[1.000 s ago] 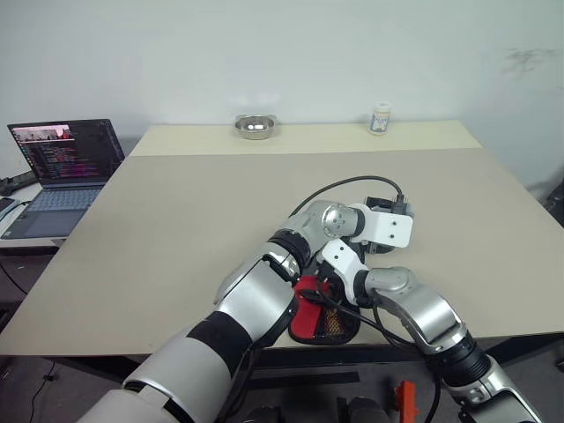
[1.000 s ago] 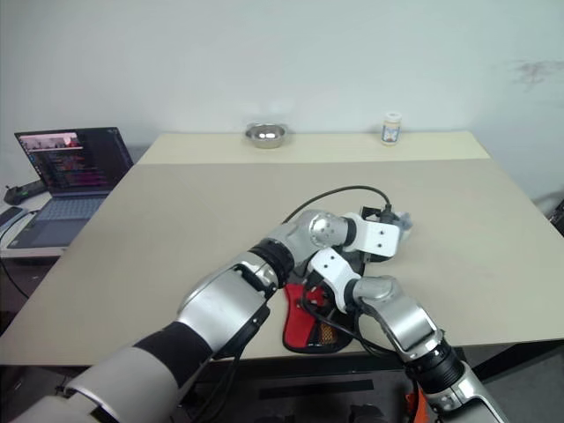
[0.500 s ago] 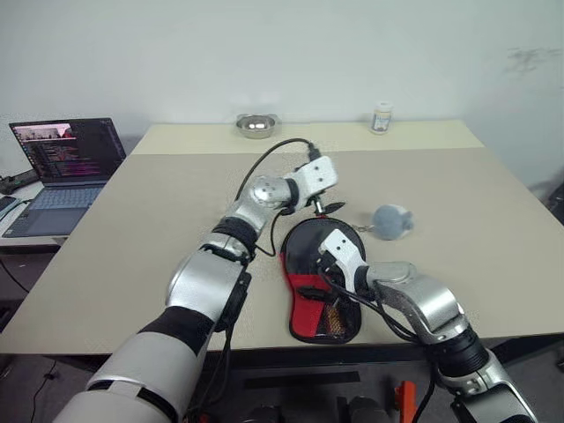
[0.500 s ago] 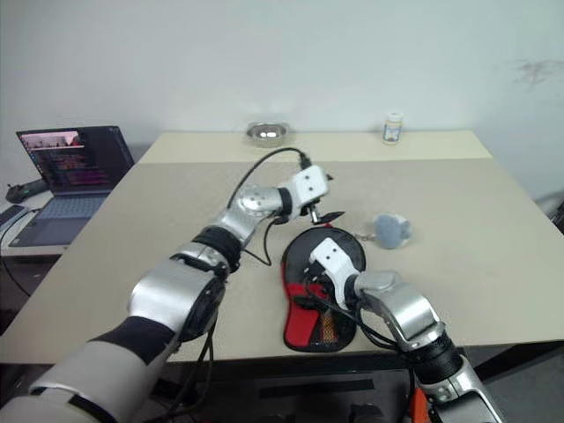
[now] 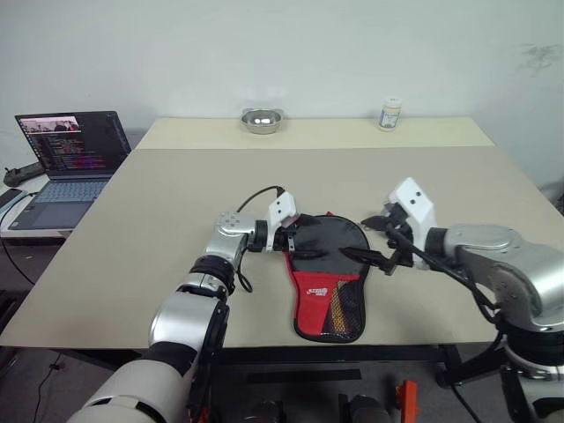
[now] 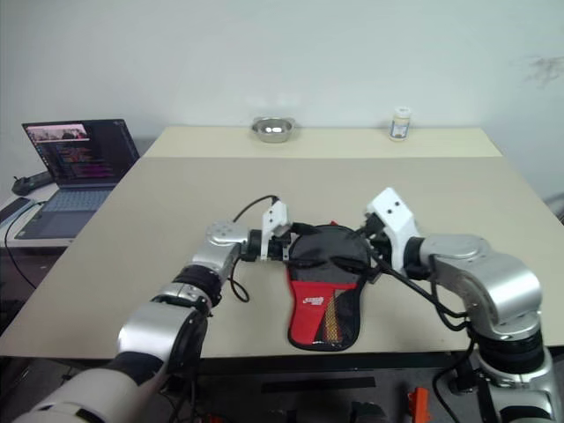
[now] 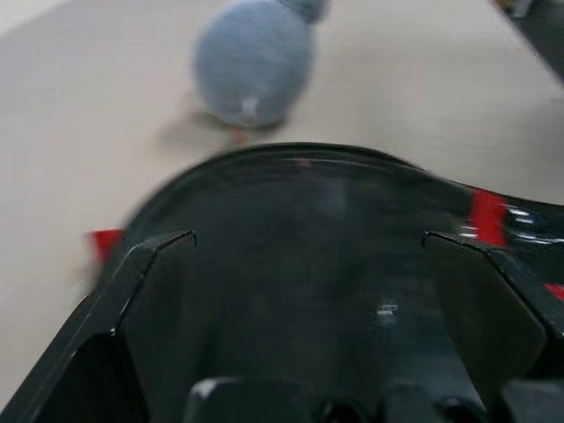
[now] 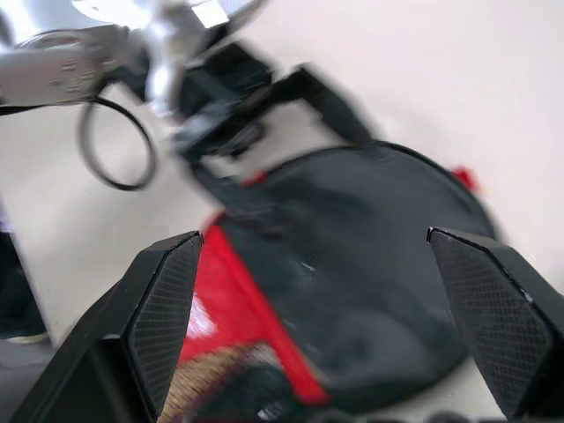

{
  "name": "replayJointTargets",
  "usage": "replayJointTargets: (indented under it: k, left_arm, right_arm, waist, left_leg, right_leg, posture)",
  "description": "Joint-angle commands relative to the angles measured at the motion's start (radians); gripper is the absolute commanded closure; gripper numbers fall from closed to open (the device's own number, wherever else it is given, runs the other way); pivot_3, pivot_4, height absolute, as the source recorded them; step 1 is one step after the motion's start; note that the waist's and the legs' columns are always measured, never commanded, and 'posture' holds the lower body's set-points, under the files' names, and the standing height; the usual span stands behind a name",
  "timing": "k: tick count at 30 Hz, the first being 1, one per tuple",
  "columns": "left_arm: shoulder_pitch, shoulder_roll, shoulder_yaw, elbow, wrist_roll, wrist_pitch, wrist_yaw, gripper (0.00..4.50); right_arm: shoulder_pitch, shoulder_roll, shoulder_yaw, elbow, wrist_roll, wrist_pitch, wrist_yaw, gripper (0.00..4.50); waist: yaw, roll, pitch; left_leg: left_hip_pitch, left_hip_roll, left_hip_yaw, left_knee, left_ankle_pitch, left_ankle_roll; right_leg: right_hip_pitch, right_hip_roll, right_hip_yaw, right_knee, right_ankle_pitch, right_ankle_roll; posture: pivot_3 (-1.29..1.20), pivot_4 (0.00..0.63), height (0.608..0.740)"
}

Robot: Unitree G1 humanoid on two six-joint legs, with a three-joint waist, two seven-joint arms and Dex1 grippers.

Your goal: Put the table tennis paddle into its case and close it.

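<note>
The case (image 5: 328, 275) lies flat near the table's front edge, its round black part away from me and its red part with the mesh pocket toward me. The table tennis paddle is hidden. My left gripper (image 5: 297, 240) sits low at the case's left rim, pointing across it, open; in the left wrist view the black round part (image 7: 308, 229) lies just ahead of its spread fingers (image 7: 132, 273). My right gripper (image 5: 375, 241) hovers at the case's right side, raised off it and open, and the right wrist view looks down on the case (image 8: 352, 264).
A grey fuzzy ball (image 7: 254, 60) lies on the table just beyond the case. A steel bowl (image 5: 261, 121) and a small jar (image 5: 390, 115) stand at the table's far edge. An open laptop (image 5: 66, 154) sits on a side desk at the left.
My left gripper swung left and down from beyond the case to its left rim. My right gripper lifted off the case and drew back to the right. The view has shifted slightly.
</note>
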Motion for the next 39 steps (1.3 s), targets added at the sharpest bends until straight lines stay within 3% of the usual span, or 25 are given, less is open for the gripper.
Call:
replayJointTargets:
  k: [1, 11, 20, 27, 31, 39]
  left_arm:
    - [0.042, 0.011, -0.039, -0.031, 0.012, -0.013, -0.025, 0.02]
    - [0.077, 0.003, -0.128, 0.032, 0.088, -0.102, 0.089, 0.02]
    - [0.045, -0.015, -0.095, 0.028, 0.034, -0.066, 0.077, 0.02]
    - [0.006, -0.012, -0.058, 0.023, -0.005, -0.013, 0.047, 0.02]
    - [-0.002, -0.006, -0.073, 0.036, 0.017, -0.023, 0.056, 0.00]
    - [0.036, 0.012, -0.138, 0.098, 0.102, -0.050, 0.098, 0.00]
  right_arm:
    - [-0.026, -0.034, -0.070, 0.115, -0.074, -0.089, -0.081, 0.00]
    - [-0.083, 0.097, -0.076, 0.477, -0.200, -0.318, -0.276, 0.00]
    - [-0.150, 0.154, -0.047, 0.733, -0.242, -0.444, -0.291, 0.00]
    - [-0.140, 0.166, -0.035, 0.780, -0.254, -0.462, -0.283, 0.00]
    - [-0.134, 0.174, -0.035, 0.775, -0.255, -0.459, -0.286, 0.89]
    - [-0.103, 0.172, -0.035, 0.716, -0.247, -0.421, -0.286, 3.58]
  waist:
    - [0.000, 0.000, 0.000]
    - [0.000, 0.000, -0.001]
    - [0.002, 0.000, -0.001]
    - [-0.002, 0.001, 0.000]
    - [-0.003, 0.001, 0.000]
    - [-0.003, 0.001, 0.000]
  left_leg:
    - [0.000, 0.000, 0.000, 0.000, 0.000, 0.000]
    - [0.011, 0.000, 0.003, -0.002, 0.000, 0.001]
    - [0.018, 0.000, 0.002, -0.003, 0.000, 0.001]
    - [0.016, 0.000, 0.002, -0.003, 0.000, 0.001]
    - [0.016, 0.000, 0.003, -0.003, 0.000, 0.001]
    - [0.016, 0.001, 0.002, -0.004, 0.000, 0.001]
  right_leg:
    - [0.000, 0.000, 0.000, 0.000, 0.000, 0.000]
    - [0.008, 0.000, 0.004, 0.002, 0.000, 0.000]
    - [0.015, 0.000, 0.002, 0.000, 0.000, 0.000]
    - [0.012, 0.000, 0.003, 0.000, 0.000, 0.000]
    - [0.012, 0.000, 0.003, 0.000, 0.000, 0.000]
    - [0.013, 0.000, 0.003, -0.001, 0.000, 0.000]
  posture:
    - [0.00, 0.150, 0.740]
    - [0.00, 0.150, 0.740]
    - [0.00, 0.150, 0.740]
    - [0.00, 0.150, 0.740]
    - [0.00, 0.150, 0.740]
    - [0.00, 0.150, 0.740]
